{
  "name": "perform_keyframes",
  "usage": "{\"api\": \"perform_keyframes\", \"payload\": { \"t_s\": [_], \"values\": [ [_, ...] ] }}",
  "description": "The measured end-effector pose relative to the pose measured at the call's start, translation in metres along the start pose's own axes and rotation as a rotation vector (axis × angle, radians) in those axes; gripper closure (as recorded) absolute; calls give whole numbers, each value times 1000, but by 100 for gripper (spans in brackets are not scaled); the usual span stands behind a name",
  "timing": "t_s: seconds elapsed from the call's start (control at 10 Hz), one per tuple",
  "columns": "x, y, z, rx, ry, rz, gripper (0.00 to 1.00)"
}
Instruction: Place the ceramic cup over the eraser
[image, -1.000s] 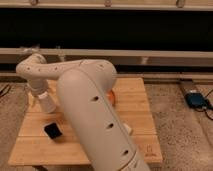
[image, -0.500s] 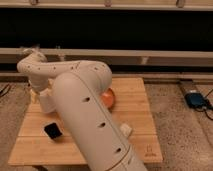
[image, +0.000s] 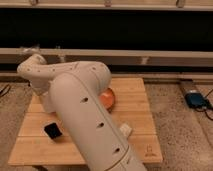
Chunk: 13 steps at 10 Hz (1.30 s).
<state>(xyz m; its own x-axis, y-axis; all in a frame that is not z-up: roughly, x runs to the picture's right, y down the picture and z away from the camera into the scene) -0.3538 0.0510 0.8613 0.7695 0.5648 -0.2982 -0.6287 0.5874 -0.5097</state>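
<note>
Camera view: a pale wooden surface (image: 136, 107) of planks stands on a speckled grey floor (image: 175, 130), with a dark wall and a light rail behind it; the big white arm (image: 90, 125) rises from the bottom edge, fills the middle of the view, bends at a rounded joint at upper left and drops towards the left part of the surface; the end effector (image: 46, 105) hangs at the end of that drop, low over the left side of the planks, and whether it is apart, together or clamped on something cannot be told; the cup cannot be made out apart from the white shapes there; the eraser (image: 53, 131), a small black block, lies flat on the surface near the front left, just below the end effector and close beside the arm; an orange bowl (image: 110, 98) shows half hidden behind the arm near the middle; a small white block (image: 125, 130) peeks out at the arm's right side towards the front edge; a blue box (image: 196, 100) sits on the floor at the right, well apart from the surface.
</note>
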Motion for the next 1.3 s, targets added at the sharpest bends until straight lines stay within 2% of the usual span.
{"api": "perform_keyframes", "payload": {
  "t_s": [0.1, 0.2, 0.3, 0.6, 0.8, 1.0, 1.3],
  "values": [
    [8, -4, -4, 3, 11, 8, 86],
    [10, -7, -16, -2, 3, 18, 95],
    [12, -8, -32, -13, -10, 29, 100],
    [29, -20, -88, -36, -52, 62, 100],
    [54, -26, -118, -52, -76, 81, 100],
    [81, -18, -132, -74, -86, 90, 100],
    [115, 20, -142, -121, -73, 87, 100]
  ]
}}
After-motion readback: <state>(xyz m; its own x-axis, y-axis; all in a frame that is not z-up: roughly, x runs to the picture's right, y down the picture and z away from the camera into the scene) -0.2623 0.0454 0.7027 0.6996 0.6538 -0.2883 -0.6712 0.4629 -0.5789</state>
